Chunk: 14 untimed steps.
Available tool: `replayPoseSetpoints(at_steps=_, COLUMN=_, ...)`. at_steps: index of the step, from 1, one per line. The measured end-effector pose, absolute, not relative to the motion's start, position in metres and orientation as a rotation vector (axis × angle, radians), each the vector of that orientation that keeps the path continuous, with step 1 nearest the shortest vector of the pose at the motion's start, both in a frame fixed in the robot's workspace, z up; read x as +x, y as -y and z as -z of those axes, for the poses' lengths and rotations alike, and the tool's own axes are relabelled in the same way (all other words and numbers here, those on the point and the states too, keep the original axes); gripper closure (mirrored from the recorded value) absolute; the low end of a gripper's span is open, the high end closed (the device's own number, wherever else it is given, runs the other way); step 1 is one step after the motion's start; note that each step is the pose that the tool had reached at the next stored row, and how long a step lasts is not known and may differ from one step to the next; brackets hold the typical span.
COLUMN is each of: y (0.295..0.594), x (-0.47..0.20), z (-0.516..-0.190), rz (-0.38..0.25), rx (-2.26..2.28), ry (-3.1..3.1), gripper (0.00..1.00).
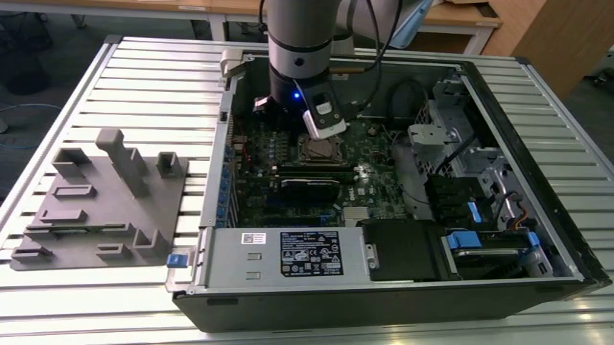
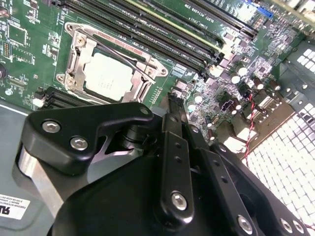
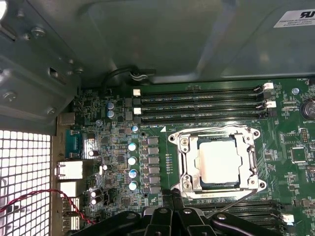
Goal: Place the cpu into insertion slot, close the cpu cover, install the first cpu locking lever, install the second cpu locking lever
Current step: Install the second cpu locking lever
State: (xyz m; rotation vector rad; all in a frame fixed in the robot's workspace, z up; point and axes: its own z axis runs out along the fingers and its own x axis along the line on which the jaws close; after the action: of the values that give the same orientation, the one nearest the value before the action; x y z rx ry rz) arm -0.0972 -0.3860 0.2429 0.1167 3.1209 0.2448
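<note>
The cpu (image 3: 219,162) (image 2: 108,73) lies flat in the insertion slot (image 1: 318,149) on the green motherboard, its pale metal top showing. The silvery cpu cover (image 3: 184,162) (image 2: 74,61) is folded down around it as a frame. A thin wire locking lever (image 3: 231,204) (image 2: 125,56) runs slanted along the socket side nearest the gripper; whether it is latched I cannot tell. My gripper (image 3: 171,202) (image 2: 170,105) (image 1: 323,135) hovers just beside the socket, its black fingers (image 2: 177,147) together, and nothing shows between them.
Long black memory slots (image 3: 197,105) run beside the socket. The computer case wall (image 3: 172,39) and a perforated rear panel (image 3: 24,182) with a red-black cable close in the space. A power supply (image 1: 287,251), drive cage (image 1: 451,144) and a grey fixture (image 1: 96,201) outside the case are in the exterior view.
</note>
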Motion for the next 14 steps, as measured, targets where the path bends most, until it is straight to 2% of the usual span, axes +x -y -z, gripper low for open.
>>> replayPoseSetpoints(at_steps=14, y=0.386, x=-0.087, z=-0.243, rz=-0.245, rx=0.117, ry=-3.121, gripper=0.89)
